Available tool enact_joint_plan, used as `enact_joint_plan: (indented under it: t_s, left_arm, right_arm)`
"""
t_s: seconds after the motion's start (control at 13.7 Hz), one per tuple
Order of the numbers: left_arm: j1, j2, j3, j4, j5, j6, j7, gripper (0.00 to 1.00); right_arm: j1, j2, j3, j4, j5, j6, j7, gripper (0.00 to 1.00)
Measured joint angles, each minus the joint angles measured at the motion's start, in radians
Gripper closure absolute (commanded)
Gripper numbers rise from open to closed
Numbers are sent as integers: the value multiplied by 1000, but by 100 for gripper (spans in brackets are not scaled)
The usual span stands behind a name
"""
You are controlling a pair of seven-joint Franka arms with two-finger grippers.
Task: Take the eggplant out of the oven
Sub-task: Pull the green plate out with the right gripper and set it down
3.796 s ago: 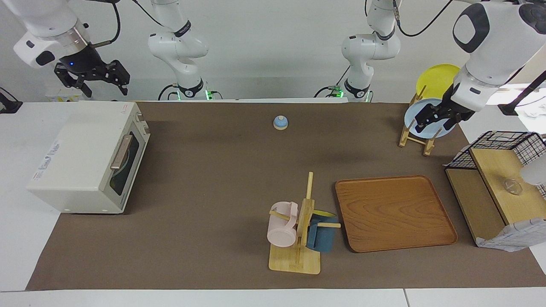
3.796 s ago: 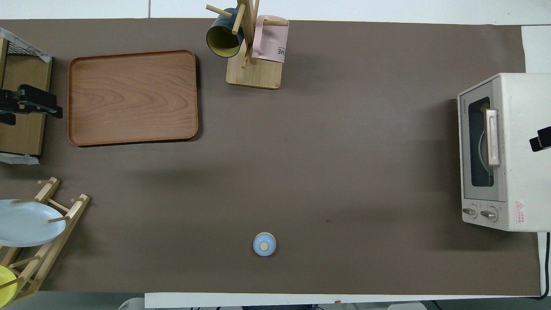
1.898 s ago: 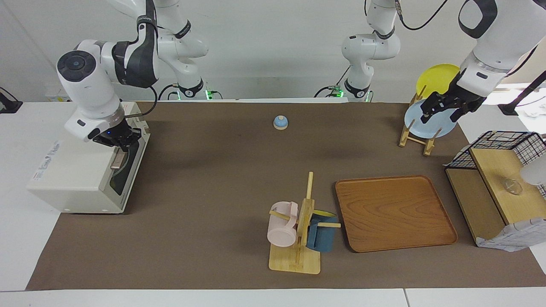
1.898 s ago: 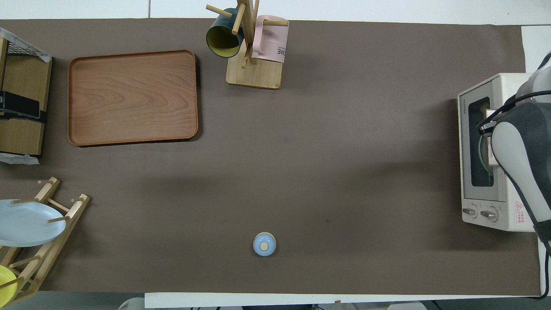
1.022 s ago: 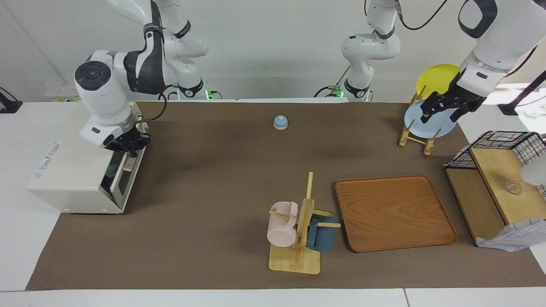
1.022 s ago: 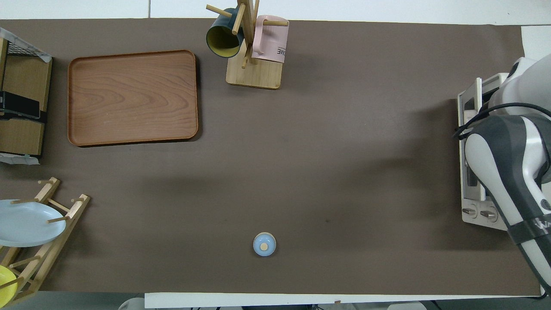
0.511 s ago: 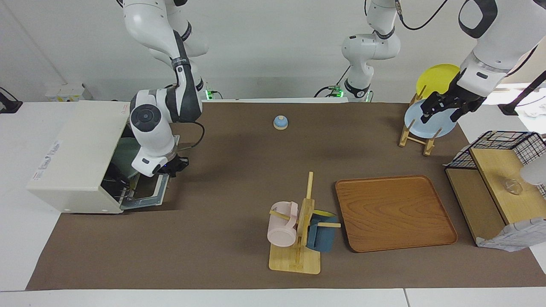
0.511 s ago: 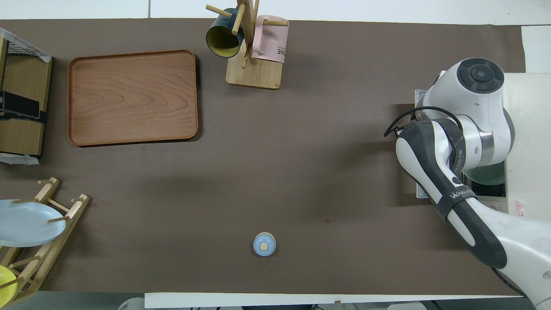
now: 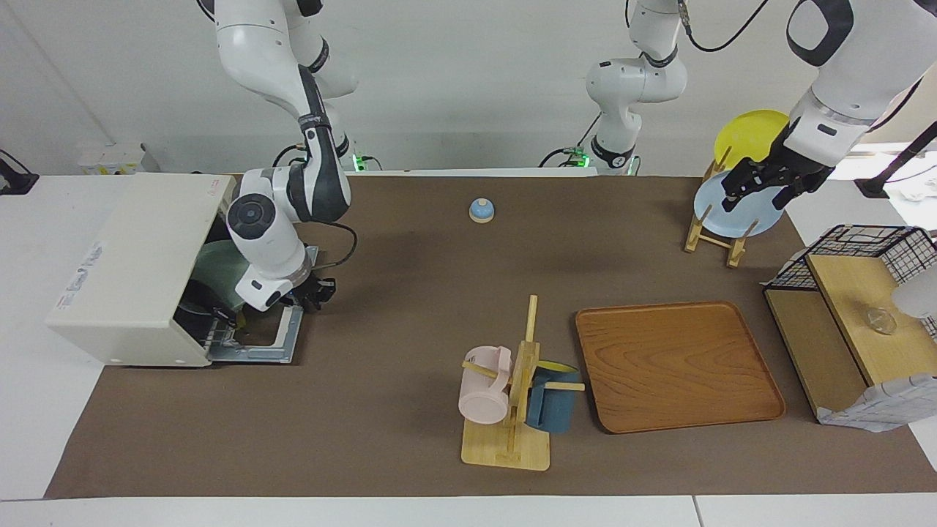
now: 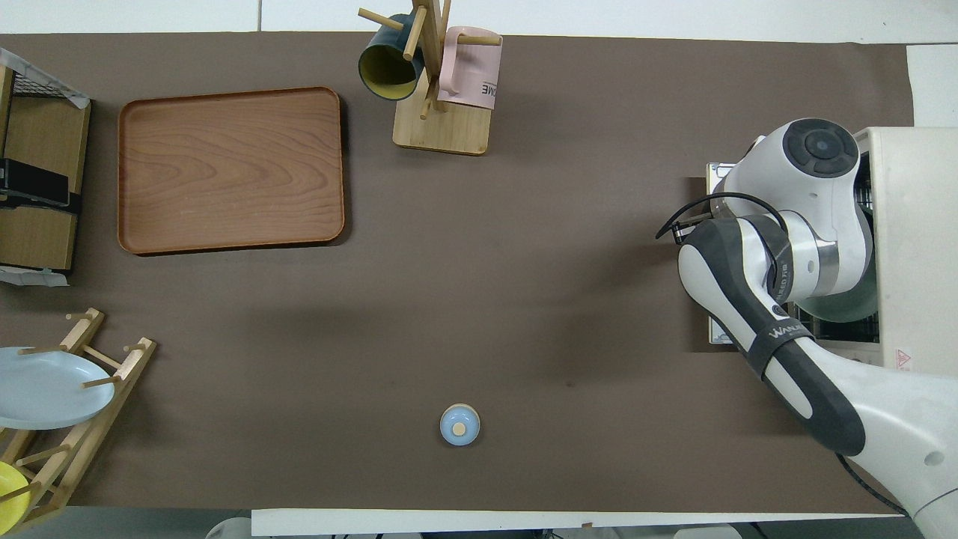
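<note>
The cream-white oven (image 9: 124, 271) stands at the right arm's end of the table, also seen from above (image 10: 913, 224). Its door (image 9: 256, 340) lies folded down flat in front of it. My right gripper (image 9: 313, 294) is at the door's outer edge, partly open at the handle, which it hides; in the overhead view the arm covers it. A green plate (image 9: 212, 267) sits on the rack inside. The eggplant does not show; the oven's inside is dark and partly covered by the arm. My left gripper (image 9: 758, 192) waits open, raised by the plate rack.
A small blue bell (image 9: 481, 210) sits near the robots. A mug tree (image 9: 512, 399) with a pink and a blue mug and a wooden tray (image 9: 677, 366) lie farther out. A plate rack (image 9: 721, 230) and a wooden shelf with a wire basket (image 9: 856, 307) stand at the left arm's end.
My right gripper came down onto the oven's handle and swung the door open, down to flat. The green plate inside came into view. The left arm barely moved.
</note>
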Motion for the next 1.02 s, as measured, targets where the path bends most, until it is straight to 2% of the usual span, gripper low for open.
enact_joint_plan:
  t_s: [0.15,0.29,0.51,0.66,0.8,1.02]
  left_arm:
    - [0,0,0,0,0,0,0,0]
    - [0,0,0,0,0,0,0,0]
    - [0,0,0,0,0,0,0,0]
    - [0,0,0,0,0,0,0,0]
    - [0,0,0,0,0,0,0,0]
    - [0,0,0,0,0,0,0,0]
  right_arm:
    - [0,-44,-1,3,9,-29,0,31]
    - [-6,-99,-11,5,-5,-131,-3,35]
    - [-31,-155,-18,2,-168,-279,-4,36]
    - [-55,-161,-18,-2,-245,-292,-4,38]
    - [-79,-161,-18,-17,-258,-286,-8,43]
    - [-79,-164,-17,-76,-273,-190,-26,53]
